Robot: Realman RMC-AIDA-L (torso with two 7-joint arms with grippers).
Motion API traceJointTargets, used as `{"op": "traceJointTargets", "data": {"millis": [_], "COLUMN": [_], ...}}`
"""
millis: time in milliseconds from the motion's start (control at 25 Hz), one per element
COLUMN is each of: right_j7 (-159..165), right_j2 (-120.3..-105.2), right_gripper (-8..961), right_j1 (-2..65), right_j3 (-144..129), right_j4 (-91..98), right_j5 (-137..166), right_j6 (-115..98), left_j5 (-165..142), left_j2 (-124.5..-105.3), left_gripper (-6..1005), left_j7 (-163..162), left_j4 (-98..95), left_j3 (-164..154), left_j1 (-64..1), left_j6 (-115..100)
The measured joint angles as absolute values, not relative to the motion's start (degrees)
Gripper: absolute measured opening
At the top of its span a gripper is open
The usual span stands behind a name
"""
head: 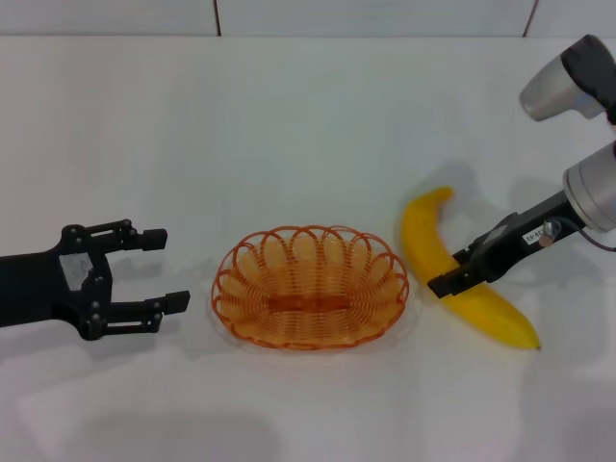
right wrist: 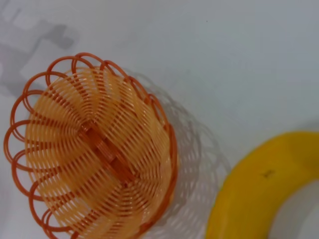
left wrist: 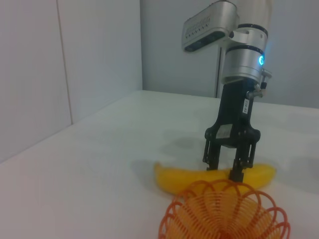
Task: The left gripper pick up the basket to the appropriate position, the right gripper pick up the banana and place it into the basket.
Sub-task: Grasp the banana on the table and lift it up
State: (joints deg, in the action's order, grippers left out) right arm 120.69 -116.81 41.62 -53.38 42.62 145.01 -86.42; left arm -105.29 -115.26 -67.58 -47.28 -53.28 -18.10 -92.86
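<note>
The orange wire basket (head: pixel 310 285) stands on the white table at the middle front. It also shows in the left wrist view (left wrist: pixel 224 216) and the right wrist view (right wrist: pixel 94 149). The left gripper (head: pixel 164 269) is open and empty, a short way to the left of the basket and level with it. The yellow banana (head: pixel 481 303) lies on the table just right of the basket. The right gripper (head: pixel 445 282) is lowered over the banana's middle, its fingers (left wrist: pixel 212 157) apart on either side of the banana (left wrist: pixel 187 179). The right wrist view shows the banana (right wrist: pixel 259 189) next to the basket.
The white table (head: pixel 289 125) stretches back to a tiled wall. The right arm (head: pixel 587 192) reaches in from the right edge. A grey wall corner (left wrist: pixel 139 45) shows behind the table.
</note>
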Motion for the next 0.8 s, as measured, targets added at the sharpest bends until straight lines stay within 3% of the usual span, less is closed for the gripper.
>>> {"op": "traceJointTargets", "data": {"millis": [240,440,800], "right_j7": [120.8,120.89,122.89], "right_j2": [-116.86,-116.81,-116.62], "right_gripper": [660,489,503], "right_j1": [41.66,41.66,40.35], "right_j3": [-53.59,-53.61,-53.05], "right_j4": [42.72,42.83,50.56], "right_j5": [144.96,144.96,144.79], "right_j6": [-86.42,-86.47,-90.07], "left_j5": [-105.13,-105.03,-104.91], "left_j2": [-115.21,-115.21,-114.95], "left_gripper": [816,816,816], "left_j7": [-67.76,-67.73,-67.9], "left_j4": [-47.28,-47.28,-47.28], "left_j3": [-53.26,-53.26,-53.26], "left_j1": [-18.11,-18.07,-17.52], "left_j6": [-92.93,-92.99,-93.07]}}
